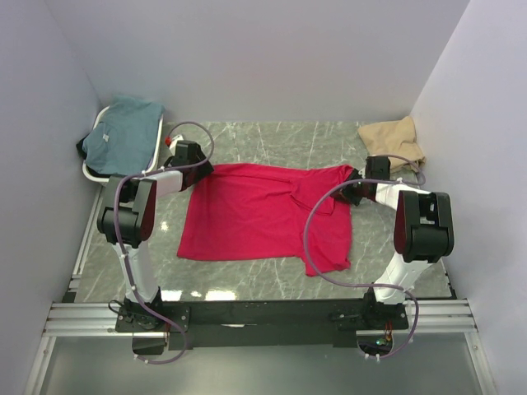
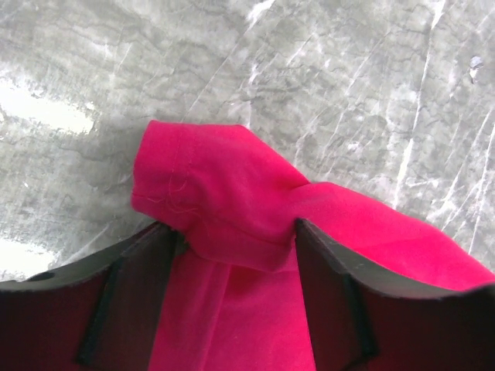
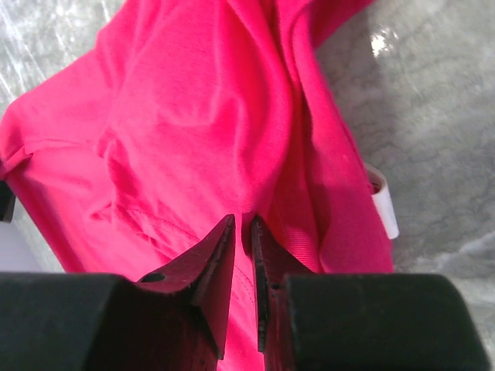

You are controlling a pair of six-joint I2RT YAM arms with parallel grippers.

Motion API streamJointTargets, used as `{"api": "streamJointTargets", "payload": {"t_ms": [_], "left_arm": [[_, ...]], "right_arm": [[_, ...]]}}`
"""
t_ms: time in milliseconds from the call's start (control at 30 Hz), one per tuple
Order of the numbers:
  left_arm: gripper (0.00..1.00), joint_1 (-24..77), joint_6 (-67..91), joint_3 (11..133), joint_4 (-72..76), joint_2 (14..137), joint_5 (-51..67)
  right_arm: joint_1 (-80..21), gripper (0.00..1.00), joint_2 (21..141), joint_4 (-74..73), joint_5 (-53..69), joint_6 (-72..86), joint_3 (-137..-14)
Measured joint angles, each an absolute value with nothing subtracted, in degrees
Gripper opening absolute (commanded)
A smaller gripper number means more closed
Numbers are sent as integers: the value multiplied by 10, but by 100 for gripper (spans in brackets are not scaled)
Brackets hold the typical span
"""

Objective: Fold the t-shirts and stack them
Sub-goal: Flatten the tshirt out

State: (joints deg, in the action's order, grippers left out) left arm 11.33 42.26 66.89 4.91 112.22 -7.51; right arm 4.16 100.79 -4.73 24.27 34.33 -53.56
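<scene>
The red t-shirt (image 1: pixel 255 214) lies spread on the marble table, its lower right part rumpled. My left gripper (image 1: pixel 191 156) is at its far left corner. In the left wrist view a bunched hem corner of the red t-shirt (image 2: pixel 232 178) sits between the fingers of my left gripper (image 2: pixel 232 228), which still stand well apart. My right gripper (image 1: pixel 356 185) is at the shirt's far right corner. In the right wrist view my right gripper (image 3: pixel 244 220) has its jaws nearly together on a fold of the red t-shirt (image 3: pixel 193 116). The teal t-shirt (image 1: pixel 123 132) and the beige t-shirt (image 1: pixel 394 138) lie apart.
The teal shirt rests in a white basket (image 1: pixel 156 136) at the back left corner. The beige shirt is heaped at the back right, close behind my right gripper. White walls close in the table on three sides. The arm bases stand at the near edge.
</scene>
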Motion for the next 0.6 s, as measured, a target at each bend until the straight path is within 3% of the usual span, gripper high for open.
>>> {"api": "streamJointTargets", "payload": {"t_ms": [133, 333, 600], "left_arm": [[73, 113, 423, 670, 49, 1122, -80], [71, 113, 420, 670, 25, 1112, -108], [76, 113, 416, 639, 10, 1075, -150]], "right_arm": [[42, 20, 1008, -46, 249, 339, -537], [42, 9, 1008, -43, 253, 333, -537], [42, 9, 1008, -38, 265, 333, -537]]}}
